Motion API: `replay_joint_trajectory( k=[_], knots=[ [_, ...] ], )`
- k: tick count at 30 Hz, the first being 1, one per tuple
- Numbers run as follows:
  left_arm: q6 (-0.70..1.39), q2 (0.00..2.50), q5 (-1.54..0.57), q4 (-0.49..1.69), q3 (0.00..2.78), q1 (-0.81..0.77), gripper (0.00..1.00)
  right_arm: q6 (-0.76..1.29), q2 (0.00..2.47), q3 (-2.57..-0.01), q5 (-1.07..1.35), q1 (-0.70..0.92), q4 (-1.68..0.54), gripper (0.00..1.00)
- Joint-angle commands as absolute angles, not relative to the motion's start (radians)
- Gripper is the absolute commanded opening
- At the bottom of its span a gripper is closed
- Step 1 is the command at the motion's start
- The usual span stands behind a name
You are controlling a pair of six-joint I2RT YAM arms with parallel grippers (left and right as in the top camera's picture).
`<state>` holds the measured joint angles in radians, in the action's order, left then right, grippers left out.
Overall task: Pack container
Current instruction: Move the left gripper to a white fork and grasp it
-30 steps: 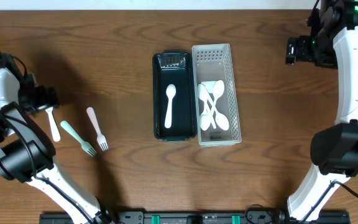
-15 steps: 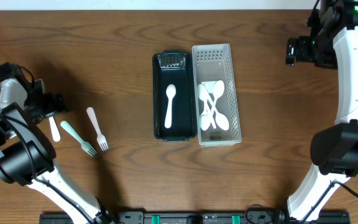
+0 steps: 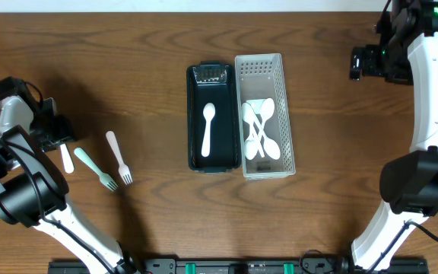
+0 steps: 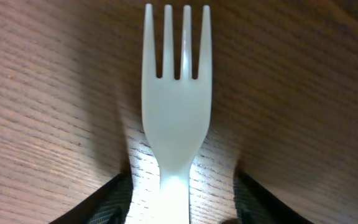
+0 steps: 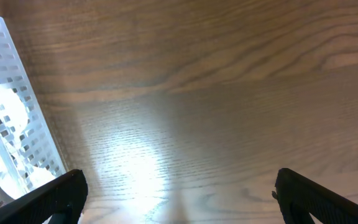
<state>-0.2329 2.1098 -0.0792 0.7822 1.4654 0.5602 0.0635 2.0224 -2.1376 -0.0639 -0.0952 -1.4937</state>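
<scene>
A white fork (image 4: 176,106) lies flat on the wood, tines pointing away from the camera in the left wrist view. My left gripper (image 4: 182,205) straddles its handle, with a strip of bare table showing between the handle and each of the dark fingers (image 4: 104,205). From overhead, the left gripper (image 3: 58,131) sits over the top of this fork (image 3: 67,160) at the far left. The dark container (image 3: 192,114) in the middle holds one white spoon (image 3: 208,129). My right gripper (image 3: 353,63) hangs open at the far right, and between its fingertips (image 5: 179,199) there is only bare wood.
A pale green fork (image 3: 95,169) and another white fork (image 3: 118,157) lie just right of the left gripper. A white perforated basket (image 3: 287,129) with several white spoons stands against the container's right side; its wall (image 5: 17,106) shows in the right wrist view.
The left gripper shifted slightly right and down over the fork's handle, and its jaws have narrowed around it. The right arm has not moved.
</scene>
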Motion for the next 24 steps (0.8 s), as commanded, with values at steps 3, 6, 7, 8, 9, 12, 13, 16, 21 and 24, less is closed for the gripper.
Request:
replay_joint_trajectory(
  k=[3,6,7,8,9,12,13,16,21,24],
  knots=[
    [-0.227,2.143,-0.079,0.787,1.429,0.560,0.41,0.066,2.031,-2.133,-0.075,-0.100,-1.501,0.99],
    [-0.224,2.143,-0.079,0.786,1.429,0.560,0.36,0.066,2.031,-2.133,-0.075,-0.100,-1.501,0.99],
    [-0.224,2.143,-0.079,0.786,1.429,0.560,0.35,0.066,2.031,-2.133,-0.075,-0.100,-1.501,0.99],
    [-0.223,2.143,-0.079,0.786,1.429,0.560,0.31,0.066,2.031,-2.133,-0.075,-0.100,-1.501,0.99],
    [-0.223,2.143,-0.079,0.786,1.429,0.560,0.28,0.066,2.031,-2.133,-0.075,-0.100,-1.501,0.99],
    [-0.223,2.143,-0.079,0.786,1.429,0.560,0.25,0.066,2.031,-2.133,-0.075,-0.100,-1.501,0.99],
    [-0.223,2.143,-0.079,0.786,1.429,0.560,0.24,0.066,2.031,-2.133,-0.075,-0.100,-1.501,0.99],
    [-0.223,2.143,-0.079,0.784,1.429,0.560,0.22,0.066,2.031,-2.133,-0.075,-0.100,-1.501,0.99],
    [-0.215,2.143,-0.078,0.781,1.429,0.560,0.15,0.065,2.031,-2.133,-0.075,-0.100,-1.501,0.99],
    [-0.205,2.143,-0.078,0.780,1.429,0.560,0.12,0.065,2.031,-2.133,-0.075,-0.100,-1.500,0.99]
  ],
)
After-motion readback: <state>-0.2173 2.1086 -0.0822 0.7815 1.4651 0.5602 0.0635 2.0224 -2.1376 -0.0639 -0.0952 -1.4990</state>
